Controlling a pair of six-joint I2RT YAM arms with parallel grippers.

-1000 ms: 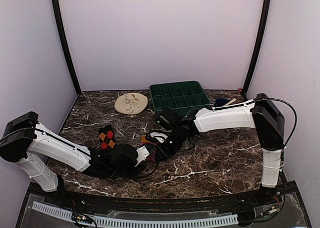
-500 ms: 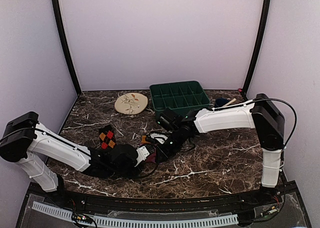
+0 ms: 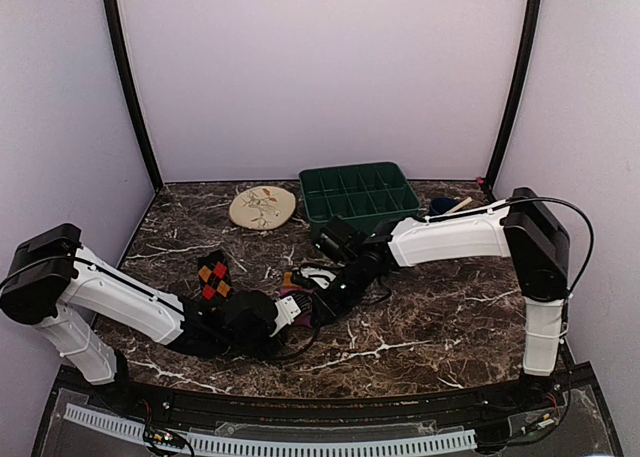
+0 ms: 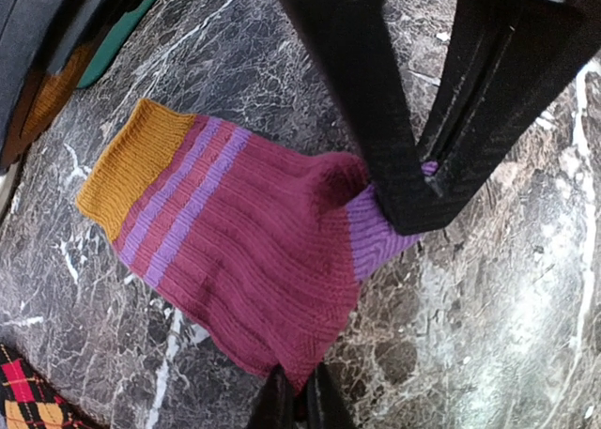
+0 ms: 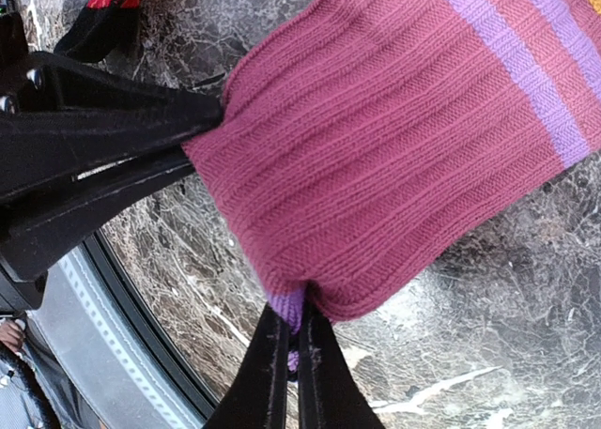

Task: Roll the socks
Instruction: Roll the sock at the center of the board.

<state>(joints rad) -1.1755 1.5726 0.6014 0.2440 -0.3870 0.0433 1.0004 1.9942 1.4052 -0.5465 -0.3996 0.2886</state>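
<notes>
Both my grippers are on the same sock here. The magenta sock (image 4: 244, 251) lies on the marble table (image 3: 430, 317), filling the middle of my left wrist view. Its orange cuff points to the upper left of that frame and the purple toe is on the right.

My left gripper (image 4: 299, 391) is clamped on the sock's long edge at the bottom of that frame, jaws pinched together with fabric caught between them. My right gripper (image 5: 291, 326) is squeezed tight on the purple toe end, at the bottom of the right wrist view, with a bit of purple poking out at the jaws.

From overhead, the two grippers sit close together just left of the frame's centre, so the sock is mostly hidden under them.

The black argyle sock (image 3: 212, 275) lies further left on the table, just beyond my left arm. Near the back wall there's a beige plate (image 3: 262, 206) with a green tray (image 3: 358, 192) to its right.
</notes>
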